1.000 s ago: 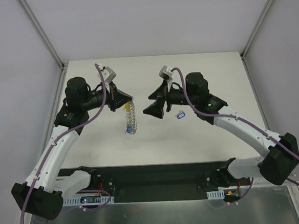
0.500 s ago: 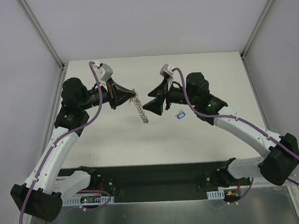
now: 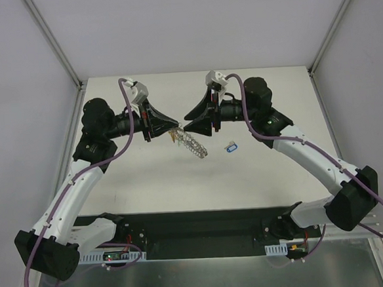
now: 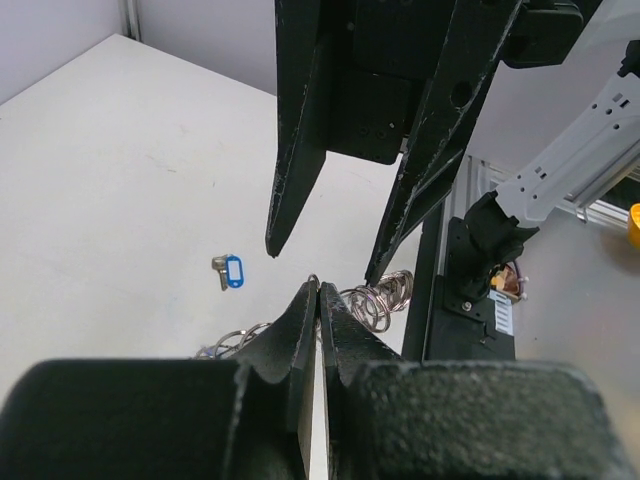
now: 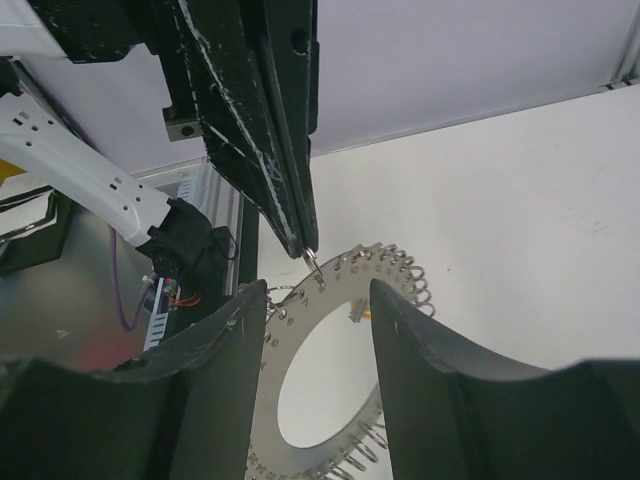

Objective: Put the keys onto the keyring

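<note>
One blue key (image 3: 230, 147) lies loose on the table (image 3: 148, 179), yet to thread, while we pinch the keyring (image 3: 195, 143) aloft in the tight-closed left gripper (image 4: 318, 295), with the right gripper (image 5: 315, 300) half-spread astride its rim.

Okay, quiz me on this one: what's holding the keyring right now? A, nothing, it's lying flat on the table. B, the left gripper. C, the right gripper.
B: the left gripper is pinched shut on the rim of the keyring, which hangs off the table, while the right gripper has its jaws apart, not clamped on it.
</note>
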`<action>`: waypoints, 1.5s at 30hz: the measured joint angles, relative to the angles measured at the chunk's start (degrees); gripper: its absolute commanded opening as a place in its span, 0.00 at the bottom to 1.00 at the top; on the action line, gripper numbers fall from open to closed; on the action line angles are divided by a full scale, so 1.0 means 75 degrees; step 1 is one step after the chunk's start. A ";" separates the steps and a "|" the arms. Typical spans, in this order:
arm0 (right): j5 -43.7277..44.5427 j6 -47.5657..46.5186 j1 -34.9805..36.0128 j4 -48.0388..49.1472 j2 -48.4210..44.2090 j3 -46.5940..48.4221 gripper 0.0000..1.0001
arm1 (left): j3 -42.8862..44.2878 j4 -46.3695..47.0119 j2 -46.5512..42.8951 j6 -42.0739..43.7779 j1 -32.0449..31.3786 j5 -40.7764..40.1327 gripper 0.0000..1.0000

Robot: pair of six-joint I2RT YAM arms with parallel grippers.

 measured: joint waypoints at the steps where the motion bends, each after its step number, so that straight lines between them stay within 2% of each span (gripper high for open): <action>1: -0.0114 0.0000 -0.0003 0.0003 0.0070 0.0087 0.47 | 0.0000 0.0003 0.0009 -0.0003 -0.0003 0.0003 0.00; 15: -0.0828 0.0015 -0.0015 0.0003 0.0603 0.0373 0.29 | 0.0073 0.0143 0.0152 -0.0044 -0.0233 0.0052 0.00; 18: -0.0979 0.0029 -0.0020 0.0006 0.0650 0.0460 0.13 | 0.0073 0.0192 0.0157 -0.0090 -0.0248 0.0105 0.00; 19: -0.1032 0.0035 -0.0020 0.0012 0.0659 0.0481 0.04 | 0.0073 0.0227 0.0157 -0.0122 -0.0248 0.0117 0.00; 24: -0.1306 0.0099 -0.0032 0.0009 0.0676 0.0530 0.01 | 0.0073 0.0306 0.0157 -0.0169 -0.0245 0.0111 0.00; 25: -0.1317 0.0102 -0.0041 0.0009 0.0676 0.0530 0.01 | 0.0073 0.0300 0.0157 -0.0160 -0.0245 0.0111 0.10; 28: -0.1335 0.0058 -0.0079 -0.0087 0.0676 0.0530 0.01 | 0.0111 0.0058 0.0143 0.0108 -0.0251 -0.0017 0.31; 31: -0.1253 -0.0309 -0.0093 -0.0831 0.0676 0.0664 0.01 | 0.0242 -0.0542 0.0076 0.0694 -0.0251 -0.0341 0.44; 34: -0.0988 -0.1090 -0.0087 -0.2177 0.0679 0.1113 0.01 | 0.0283 -0.1151 -0.0073 0.1259 -0.0251 -0.0653 0.50; 36: -0.0647 -0.1722 -0.0044 -0.3133 0.0679 0.1542 0.01 | 0.0291 -0.1521 -0.0154 0.1673 -0.0251 -0.0766 0.59; 40: 0.0595 -0.2978 0.0256 -0.5386 0.0755 0.2763 0.01 | 0.0303 -0.2122 -0.0169 0.2261 -0.0251 -0.0842 0.64; 45: 0.2040 -0.4132 0.0831 -0.7504 0.1067 0.4173 0.01 | 0.0303 -0.2463 -0.0064 0.2696 -0.0251 -0.0775 0.72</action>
